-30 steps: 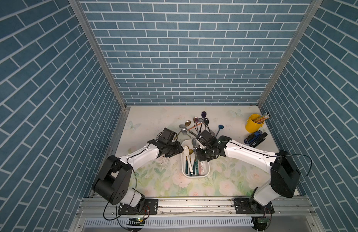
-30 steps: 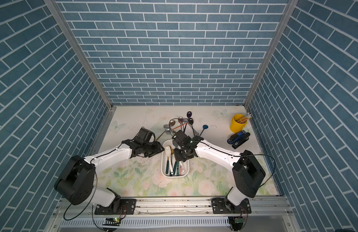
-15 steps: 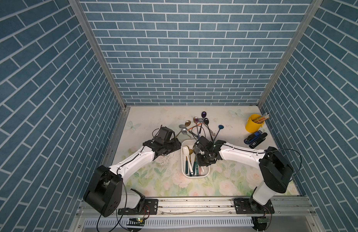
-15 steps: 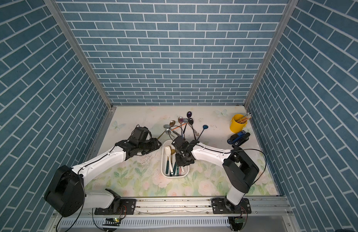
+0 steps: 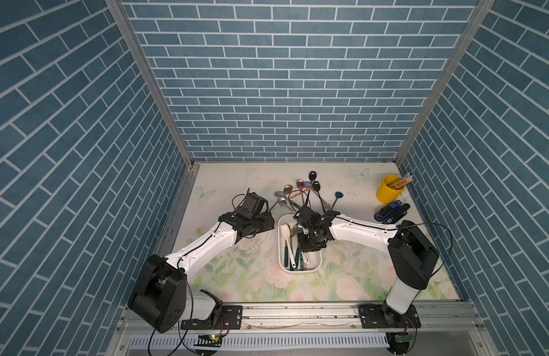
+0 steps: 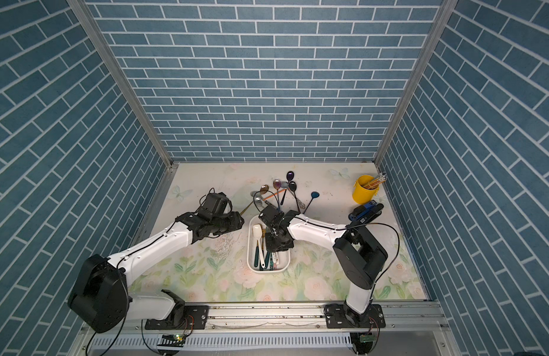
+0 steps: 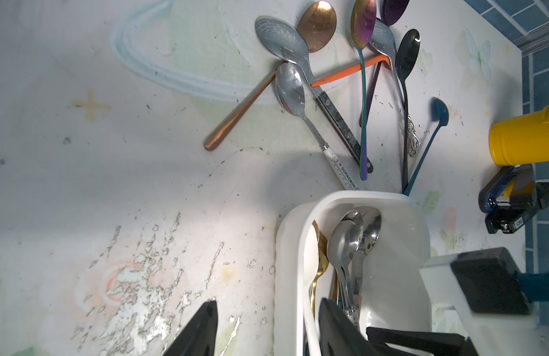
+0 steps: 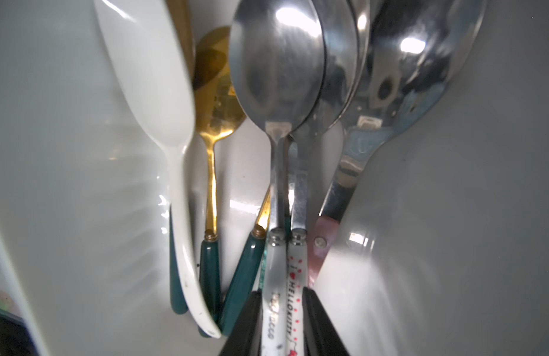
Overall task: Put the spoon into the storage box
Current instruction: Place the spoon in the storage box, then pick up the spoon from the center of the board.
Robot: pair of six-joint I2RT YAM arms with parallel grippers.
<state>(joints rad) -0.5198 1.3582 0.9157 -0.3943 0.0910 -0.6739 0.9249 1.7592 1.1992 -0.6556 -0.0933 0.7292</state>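
Your right gripper (image 8: 282, 294) straddled the white handles of two spoons (image 8: 276, 77), which lay lengthwise in the storage box (image 5: 315, 265), bowls toward 12 o'clock, pinched or freed unclear; your left gripper (image 7: 267, 303) hung spread, empty, at the box's 10 o'clock.

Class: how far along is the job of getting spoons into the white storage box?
Done: a white spoon, a gold spoon and others lie in the storage box. In hand: the right gripper straddles two white-handled spoons there; grip unclear. Remaining: a cluster of spoons on the table beyond it; the left gripper hangs open, empty.
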